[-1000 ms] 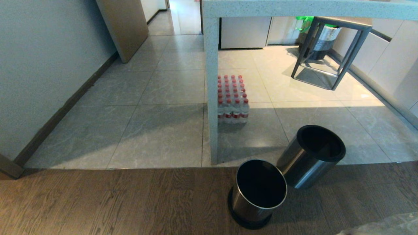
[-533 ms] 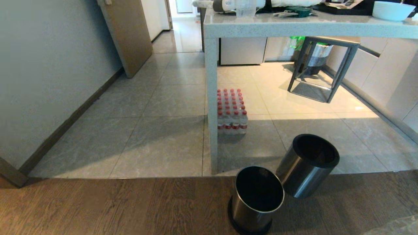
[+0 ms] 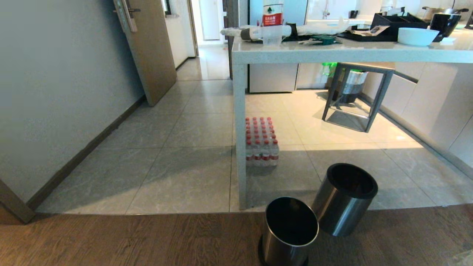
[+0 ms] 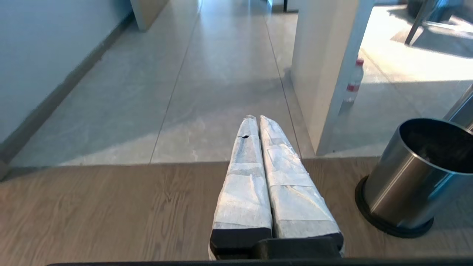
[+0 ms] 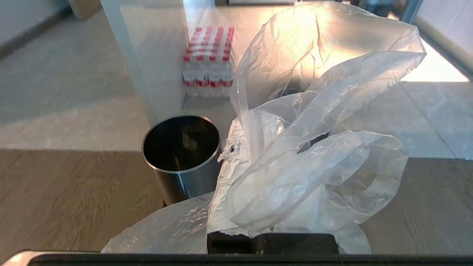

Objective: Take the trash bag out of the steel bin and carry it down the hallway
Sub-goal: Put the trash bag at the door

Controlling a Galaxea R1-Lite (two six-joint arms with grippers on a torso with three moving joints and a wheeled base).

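Observation:
A clear crinkled trash bag (image 5: 306,159) billows in front of my right gripper (image 5: 244,130), which is shut on it and mostly hidden by the plastic. A corner of the bag (image 3: 465,258) shows at the head view's lower right. The steel bin (image 3: 289,232) stands empty on the wood floor just beside the bag, a black ring around its foot; it also shows as the steel bin (image 5: 181,155) and the steel bin (image 4: 414,177). My left gripper (image 4: 257,118) is shut on nothing, to the left of the bin. The tiled hallway (image 3: 196,92) runs ahead.
A second steel bin (image 3: 345,201) with a black rim leans behind the first. A pale table leg (image 3: 240,140) stands by a pack of red-capped bottles (image 3: 261,142). A stool (image 3: 354,98) is under the table. An open wooden door (image 3: 151,51) and grey wall (image 3: 55,92) flank the passage.
The head view has swung upward: the whole scene slid down the picture and the table top with its clutter came into sight. The bins have not moved on the floor.

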